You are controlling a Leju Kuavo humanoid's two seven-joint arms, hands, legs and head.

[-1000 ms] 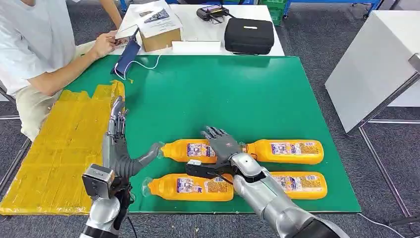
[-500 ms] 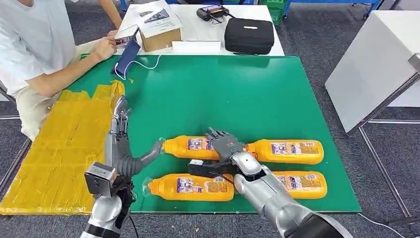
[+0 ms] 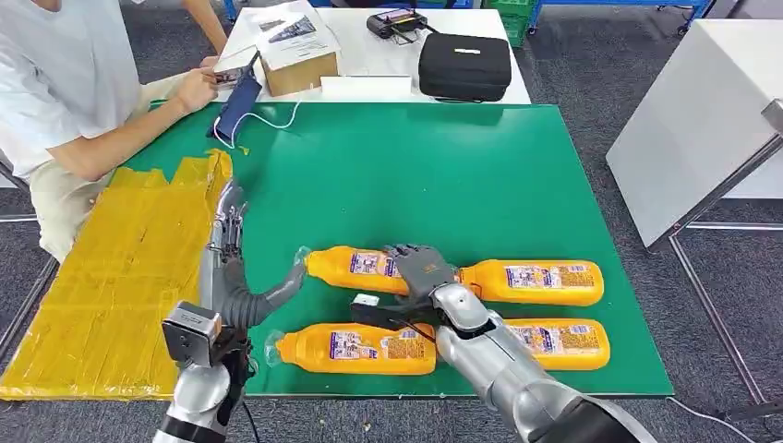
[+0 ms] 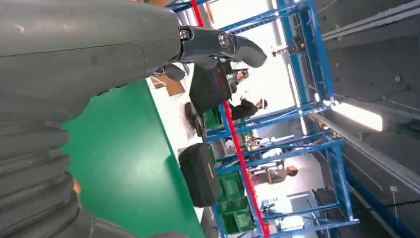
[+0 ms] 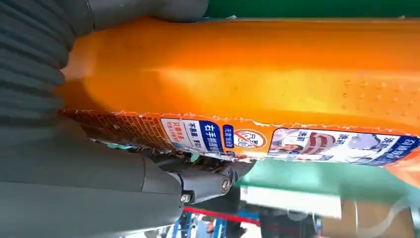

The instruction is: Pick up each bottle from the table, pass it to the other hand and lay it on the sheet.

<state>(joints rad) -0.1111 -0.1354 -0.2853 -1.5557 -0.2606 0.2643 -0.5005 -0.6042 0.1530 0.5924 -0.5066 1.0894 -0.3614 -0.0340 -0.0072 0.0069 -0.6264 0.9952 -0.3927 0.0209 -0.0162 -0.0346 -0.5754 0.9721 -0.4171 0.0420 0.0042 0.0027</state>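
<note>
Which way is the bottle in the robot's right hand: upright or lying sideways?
Lying sideways: the bottle stretches lengthwise across the green table in the right hand.

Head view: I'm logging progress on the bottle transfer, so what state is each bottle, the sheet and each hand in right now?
Far-left bottle: gripped by right hand, tilted toward left hand.
Far-right bottle: lying on table, untouched.
Near-left bottle: lying on table.
Near-right bottle: lying on table.
Yellow sheet: no bottles on it.
Left hand: fingers apart, holding nothing.
</note>
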